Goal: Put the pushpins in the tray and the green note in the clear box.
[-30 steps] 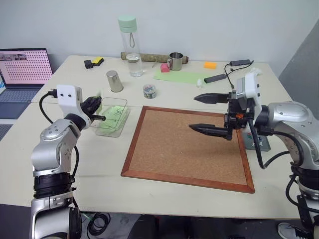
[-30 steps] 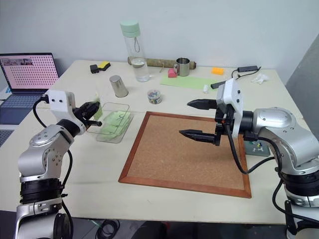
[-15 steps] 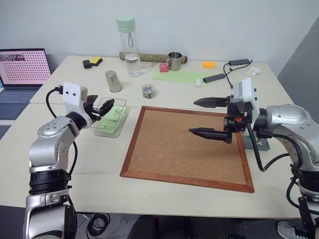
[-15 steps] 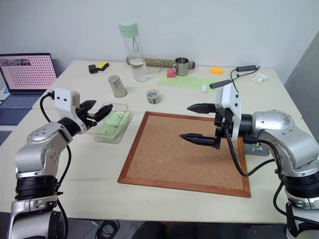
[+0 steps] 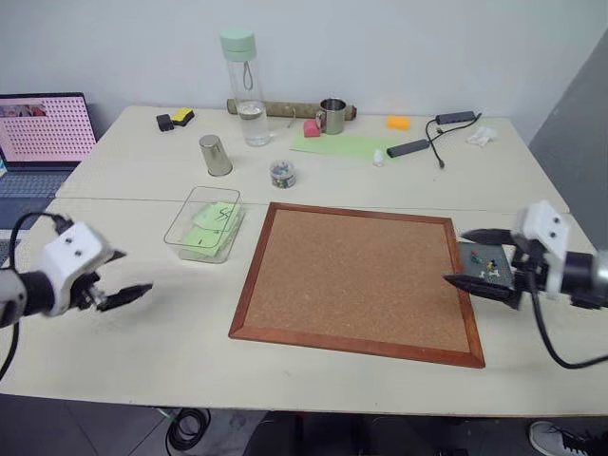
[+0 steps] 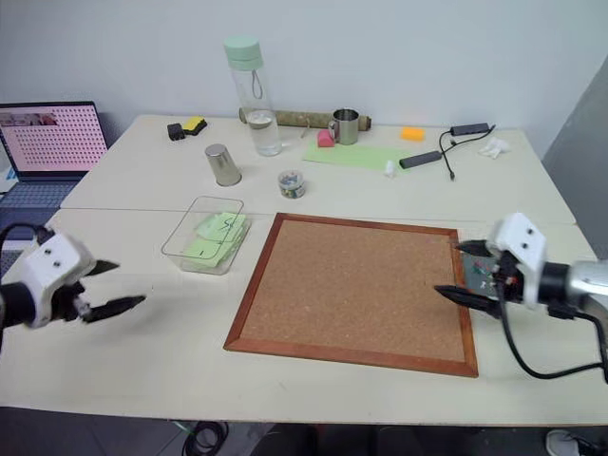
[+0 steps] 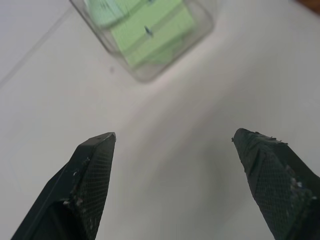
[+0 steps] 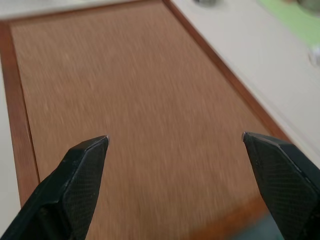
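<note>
The clear box stands left of the corkboard, and the green note with its dark mark lies flat inside it. The box and the green note also appear ahead of the left wrist camera. My left gripper hangs open and empty over bare table near the front left, well short of the box. The tray sits at the corkboard's right edge, holding the pushpins: red, green, yellow and white heads among them. My right gripper is open and empty, its fingers level above the tray, pointing over the board's right edge.
The wood-framed corkboard fills the table's middle. Behind it are a small jar of pins, a steel cup, a tall bottle, a mug, a pale-green sheet and a black cable. A laptop stands far left.
My left gripper opened at the clear box, left the note inside and drew back to the front left. The right gripper swung off the corkboard to the tray at the right.
</note>
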Robot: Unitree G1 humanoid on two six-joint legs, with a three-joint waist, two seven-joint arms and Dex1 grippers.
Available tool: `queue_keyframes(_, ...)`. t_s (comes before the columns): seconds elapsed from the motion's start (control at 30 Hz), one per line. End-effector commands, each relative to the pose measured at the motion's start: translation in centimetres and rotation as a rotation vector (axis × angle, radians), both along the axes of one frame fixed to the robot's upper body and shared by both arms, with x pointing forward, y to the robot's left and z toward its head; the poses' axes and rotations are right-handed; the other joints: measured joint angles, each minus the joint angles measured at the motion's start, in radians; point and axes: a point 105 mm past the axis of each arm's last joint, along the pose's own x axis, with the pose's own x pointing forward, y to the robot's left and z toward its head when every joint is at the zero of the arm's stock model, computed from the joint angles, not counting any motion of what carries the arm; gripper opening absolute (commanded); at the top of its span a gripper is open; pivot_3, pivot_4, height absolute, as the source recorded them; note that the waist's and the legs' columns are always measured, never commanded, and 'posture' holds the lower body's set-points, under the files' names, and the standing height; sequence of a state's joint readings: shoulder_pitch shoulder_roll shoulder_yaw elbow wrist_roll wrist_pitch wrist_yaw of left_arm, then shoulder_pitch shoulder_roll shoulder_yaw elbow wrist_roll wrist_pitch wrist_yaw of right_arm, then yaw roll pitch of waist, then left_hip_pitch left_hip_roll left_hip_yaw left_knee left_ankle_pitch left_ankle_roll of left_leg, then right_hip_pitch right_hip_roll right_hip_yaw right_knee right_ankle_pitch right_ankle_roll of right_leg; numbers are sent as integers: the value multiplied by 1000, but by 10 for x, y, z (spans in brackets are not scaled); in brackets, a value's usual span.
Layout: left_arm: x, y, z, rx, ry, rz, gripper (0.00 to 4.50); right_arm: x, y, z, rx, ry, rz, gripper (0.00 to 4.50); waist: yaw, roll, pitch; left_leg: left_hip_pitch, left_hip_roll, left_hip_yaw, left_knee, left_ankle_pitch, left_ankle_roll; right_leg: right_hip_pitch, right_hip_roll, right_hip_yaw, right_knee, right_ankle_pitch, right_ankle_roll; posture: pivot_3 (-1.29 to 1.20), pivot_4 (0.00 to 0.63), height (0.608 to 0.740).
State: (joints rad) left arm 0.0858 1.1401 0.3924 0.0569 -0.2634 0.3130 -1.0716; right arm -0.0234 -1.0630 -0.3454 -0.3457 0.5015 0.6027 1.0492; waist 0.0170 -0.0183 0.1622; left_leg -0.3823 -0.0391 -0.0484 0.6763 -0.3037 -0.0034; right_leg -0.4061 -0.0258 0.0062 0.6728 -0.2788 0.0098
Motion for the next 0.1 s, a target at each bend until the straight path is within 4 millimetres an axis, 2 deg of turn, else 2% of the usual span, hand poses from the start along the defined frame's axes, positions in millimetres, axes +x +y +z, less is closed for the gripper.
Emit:
queue_keyframes(0.03, -2, 3, 14, 8, -43, -22, 3992, -8, -28, 6, -76, -19, -45, 4500, 3, 0, 0, 0, 0, 0, 0, 0, 0, 0, 0, 0, 0, 0, 0, 0, 150, 740)
queue_keyframes(0.1, -2, 4, 11, -13, -39, -17, 3992, -10, -37, 2, -88, -7, -67, 4500, 4, 0, 0, 0, 0, 0, 0, 0, 0, 0, 0, 0, 0, 0, 0, 0, 150, 740)
